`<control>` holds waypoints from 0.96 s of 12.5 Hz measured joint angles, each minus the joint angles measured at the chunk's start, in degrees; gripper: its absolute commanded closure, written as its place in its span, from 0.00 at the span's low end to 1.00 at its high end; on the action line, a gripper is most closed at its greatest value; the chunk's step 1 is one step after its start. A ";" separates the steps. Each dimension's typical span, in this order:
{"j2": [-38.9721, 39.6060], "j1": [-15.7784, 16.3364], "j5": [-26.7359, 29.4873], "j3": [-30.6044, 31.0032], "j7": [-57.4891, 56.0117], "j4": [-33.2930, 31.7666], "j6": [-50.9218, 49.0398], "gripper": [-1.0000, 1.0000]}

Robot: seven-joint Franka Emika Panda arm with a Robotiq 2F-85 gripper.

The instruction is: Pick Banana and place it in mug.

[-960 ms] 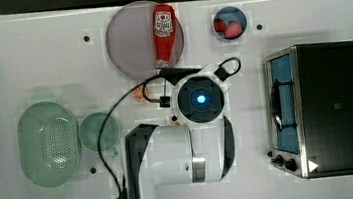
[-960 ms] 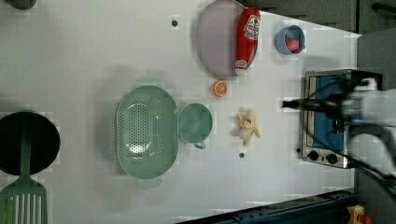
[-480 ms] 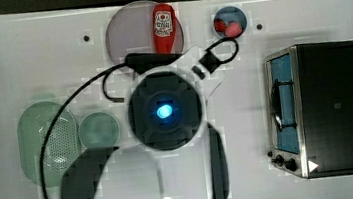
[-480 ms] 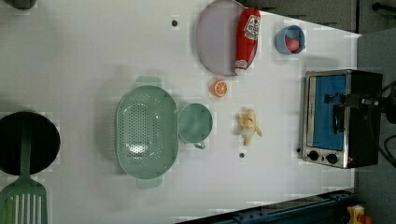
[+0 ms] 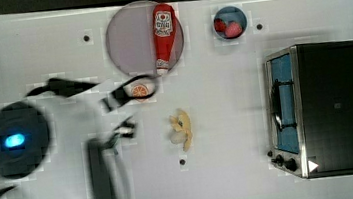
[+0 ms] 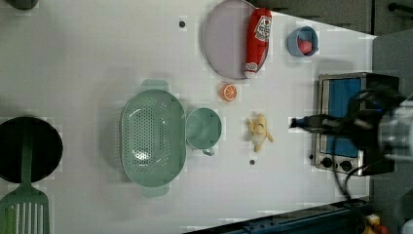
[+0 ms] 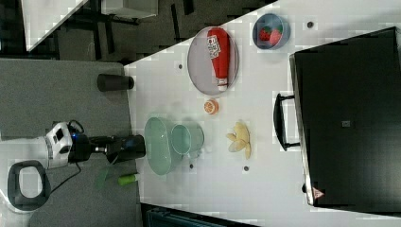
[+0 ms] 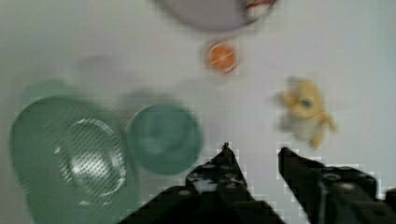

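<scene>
Four views are taken in turn. In the top view, the arm (image 5: 45,159) has swung across to the top view's left since the earlier pictures, where it was over the middle of the table (image 5: 233,173); the banana (image 5: 182,129), formerly covered by it, is now seen lying bare below the orange slice (image 5: 139,90), with the ketchup bottle (image 5: 162,29) on the plate (image 5: 127,39) beyond. In the left view, the arm has been carried to the left view's right, in front of the toaster oven (image 6: 341,122), and the gripper (image 6: 298,123) is well apart from the banana (image 6: 259,132); the mug (image 6: 203,128), touching the green basket (image 6: 153,136), has not been shifted and holds nothing. In the right view, the banana (image 7: 239,137) is seen lying between the mug (image 7: 187,138) and the oven, untouched on the table. In the wrist view, the fingers (image 8: 219,168) are seen parted by a narrow gap with nothing between them, and the banana (image 8: 306,114) and the mug (image 8: 164,137) lie ahead of them. From this it is judged that the pick has not yet been made: only a change of pose has been gained, and a descent onto the banana is yet to be carried out.
</scene>
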 measured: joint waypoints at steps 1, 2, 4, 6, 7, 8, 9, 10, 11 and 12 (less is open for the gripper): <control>0.69 1.03 -0.10 1.90 3.20 0.00 0.03 0.65; 1.48 0.95 0.45 4.81 6.52 -0.11 1.01 0.65; 3.56 1.82 2.00 8.56 10.79 -1.79 5.02 0.65; 6.37 3.38 1.54 8.46 13.68 -4.03 12.35 0.65; 9.05 3.16 0.68 8.43 14.43 -5.04 16.72 0.65; 10.76 2.98 0.02 7.69 14.79 -6.71 20.16 0.65; 12.32 2.86 0.36 6.88 14.79 -8.50 21.86 0.65; 13.72 2.51 0.53 6.53 14.79 -9.96 21.78 0.65; 15.40 2.37 0.86 6.38 14.79 -10.85 21.67 0.65; 17.02 2.30 0.18 6.24 14.90 -11.41 22.51 0.50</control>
